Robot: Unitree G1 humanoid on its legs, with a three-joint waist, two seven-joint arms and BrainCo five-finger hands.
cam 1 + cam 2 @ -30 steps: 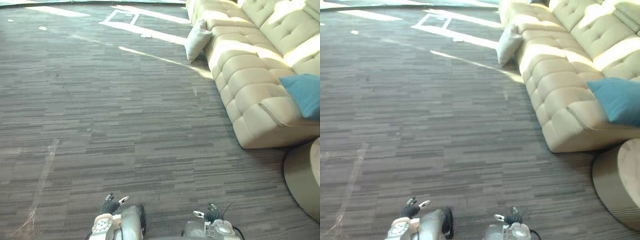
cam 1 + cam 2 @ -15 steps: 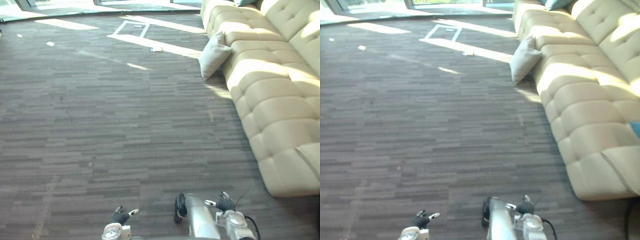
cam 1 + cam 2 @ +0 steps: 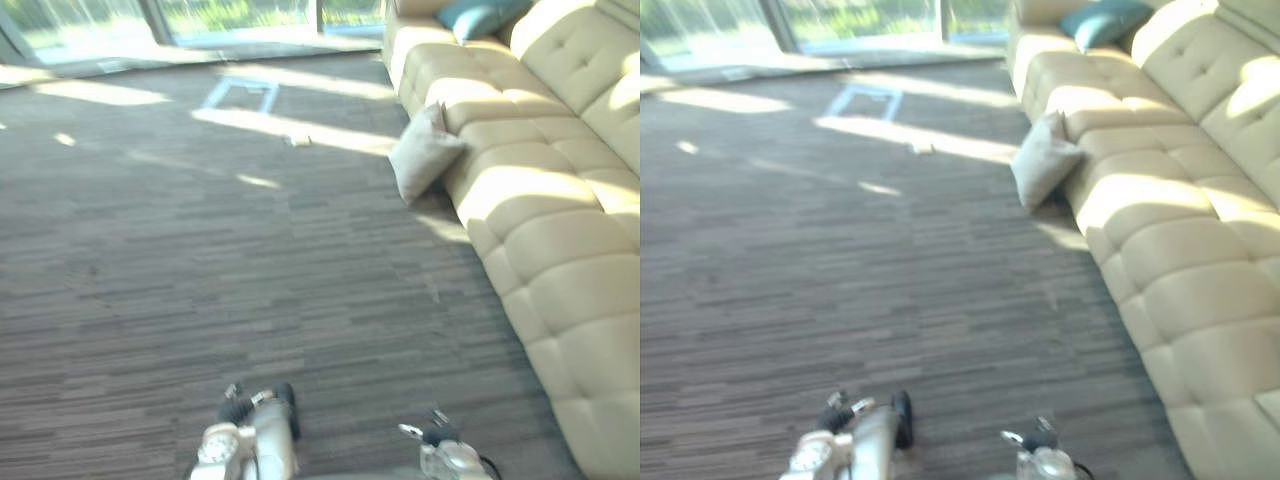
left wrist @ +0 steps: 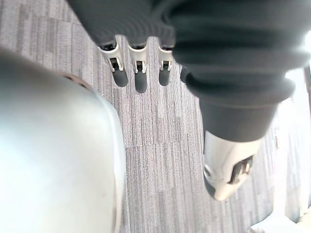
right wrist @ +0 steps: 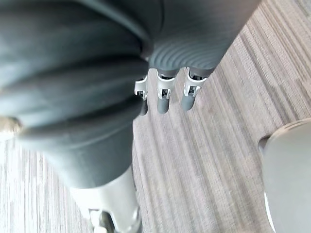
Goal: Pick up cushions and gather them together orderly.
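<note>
Carpeted floor (image 3: 180, 260): we list one pale cushion (image 3: 424, 155) propped against the sofa (image 3: 540, 250). Left hand (image 4: 141, 77), right hand (image 5: 163, 97) hang slack, empty.

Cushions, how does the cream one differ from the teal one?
Colour: the cream cushion nearly matches the sofa, while the teal cushion stands out against it.
Place: the cream cushion is on the floor, while the teal cushion lies up on the sofa's seat.
Pose: the cream cushion stands on edge, leaning against the sofa's front; the teal cushion lies flatter.
Both are plump, roughly square cushions.
</note>
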